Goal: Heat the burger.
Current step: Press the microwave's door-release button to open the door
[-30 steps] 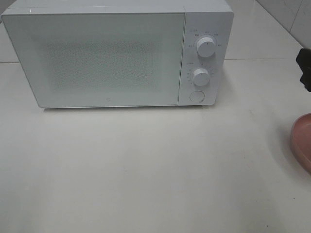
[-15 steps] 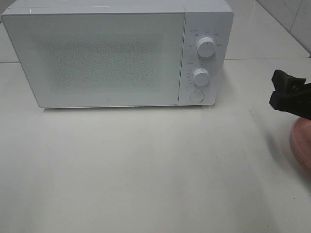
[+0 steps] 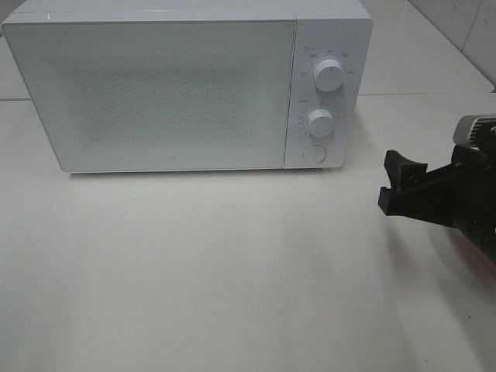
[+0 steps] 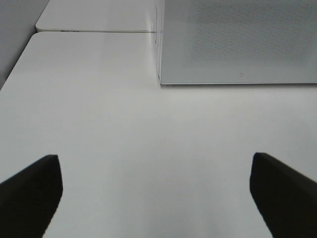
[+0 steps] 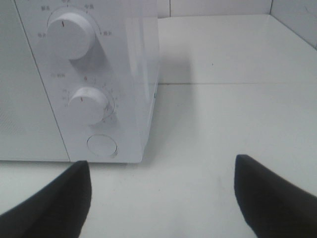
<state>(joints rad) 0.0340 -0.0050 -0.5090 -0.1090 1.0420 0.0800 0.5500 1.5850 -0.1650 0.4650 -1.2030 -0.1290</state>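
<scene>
Right black two-finger gripper (image 3: 394, 183) enters high view from right edge, fingers pointing left, stacked one above other. Jaws spread wide, nothing between. Silver-grey wrist section (image 3: 474, 130) sits behind black gripper body. Right wrist view: same gripper (image 5: 158, 198), dark fingertips (image 5: 49, 208) well apart, gap empty. Left black two-finger gripper (image 4: 156, 198): jaws likewise wide apart, holding nothing.

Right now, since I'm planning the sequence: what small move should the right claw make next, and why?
Probably ease the right claw toward the round button below the lower dial and press it. The microwave door is shut, and the claw is open, empty, not touching anything, facing that button.
</scene>
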